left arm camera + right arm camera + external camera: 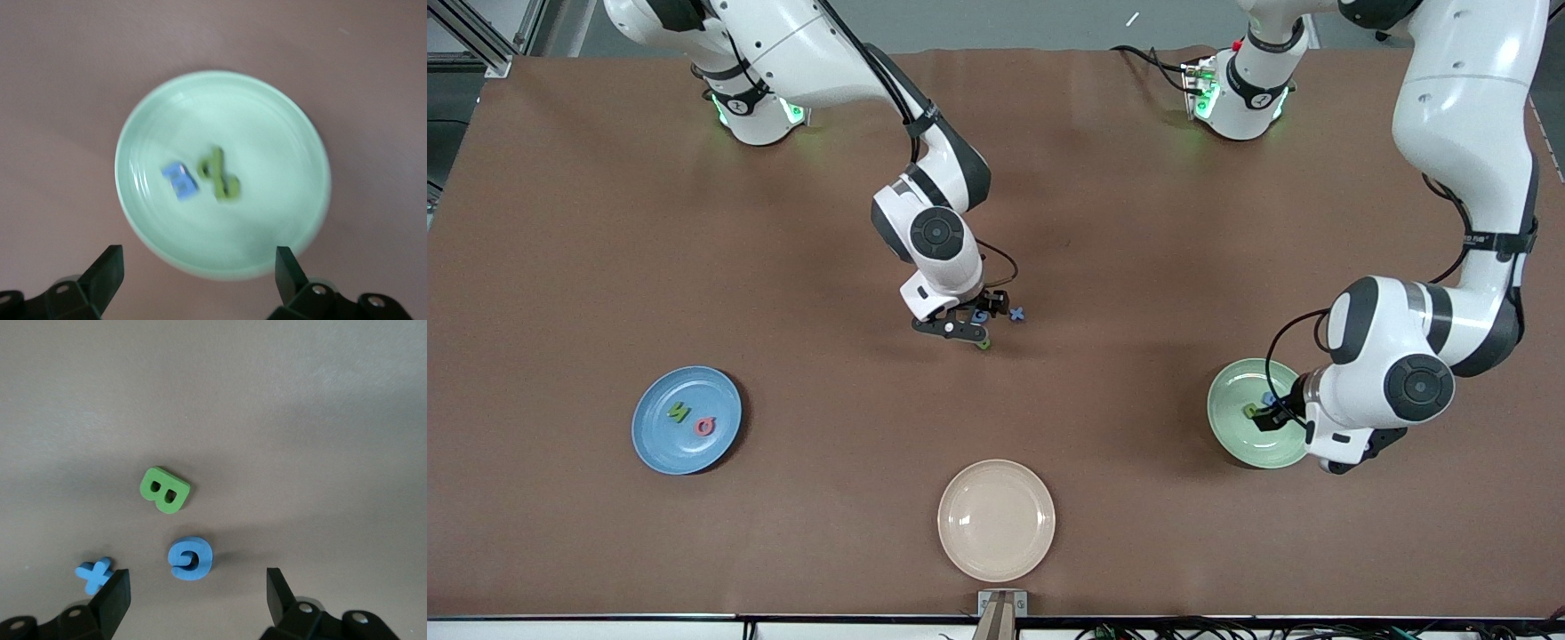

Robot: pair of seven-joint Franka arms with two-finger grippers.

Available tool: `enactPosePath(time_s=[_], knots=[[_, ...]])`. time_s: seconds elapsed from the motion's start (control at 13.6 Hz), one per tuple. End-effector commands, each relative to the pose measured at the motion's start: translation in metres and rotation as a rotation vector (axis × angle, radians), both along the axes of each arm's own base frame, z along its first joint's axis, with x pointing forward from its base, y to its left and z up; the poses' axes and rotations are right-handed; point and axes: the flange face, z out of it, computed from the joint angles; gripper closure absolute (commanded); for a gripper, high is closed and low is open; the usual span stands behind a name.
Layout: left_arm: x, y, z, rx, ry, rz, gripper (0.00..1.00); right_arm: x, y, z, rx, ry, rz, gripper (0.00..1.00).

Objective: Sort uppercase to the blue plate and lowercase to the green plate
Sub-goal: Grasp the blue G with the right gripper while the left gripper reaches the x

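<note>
Right gripper (193,600) hangs open-fingered over blue G (190,559) on table mid-span, B (164,491) and x (94,573) just beside, so descent risks nudging either; left gripper (199,273) waits open over green plate (293,220).

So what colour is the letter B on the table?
Green. The B shows best in the right wrist view.

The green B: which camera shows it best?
The right wrist view: the green B lies flat on the table in plain sight, both holes clear, beside the blue G. In the front view it is only a green speck under the right gripper. The left wrist view does not show it.
</note>
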Motion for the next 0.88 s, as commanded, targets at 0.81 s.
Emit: enactPosePath(time_s=[0.81], knots=[[-0.1, -0.221, 0.015, -0.055, 0.132, -0.019, 0.0, -0.017, 0.011, -0.031, -0.042, -0.031, 0.016, 0.33]])
